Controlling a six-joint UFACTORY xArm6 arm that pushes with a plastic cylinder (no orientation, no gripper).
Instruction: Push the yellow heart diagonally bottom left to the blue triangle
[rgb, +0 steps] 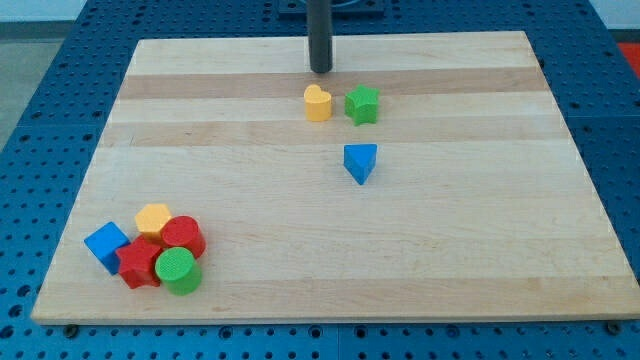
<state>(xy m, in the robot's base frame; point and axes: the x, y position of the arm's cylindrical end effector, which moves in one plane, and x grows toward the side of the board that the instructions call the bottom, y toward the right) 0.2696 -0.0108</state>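
The yellow heart (317, 103) lies near the view's top middle of the wooden board. The blue triangle (360, 162) lies below and to the right of it, a short gap apart. My tip (320, 70) is just above the yellow heart, toward the view's top, a small gap from it. A green star (362, 104) sits right beside the heart on its right.
A cluster sits at the view's bottom left: a blue cube (106, 245), a yellow hexagon (153, 218), a red cylinder (183, 237), a red star (138, 263) and a green cylinder (178, 270). The board (480, 250) ends in edges on all sides, over a blue pegboard.
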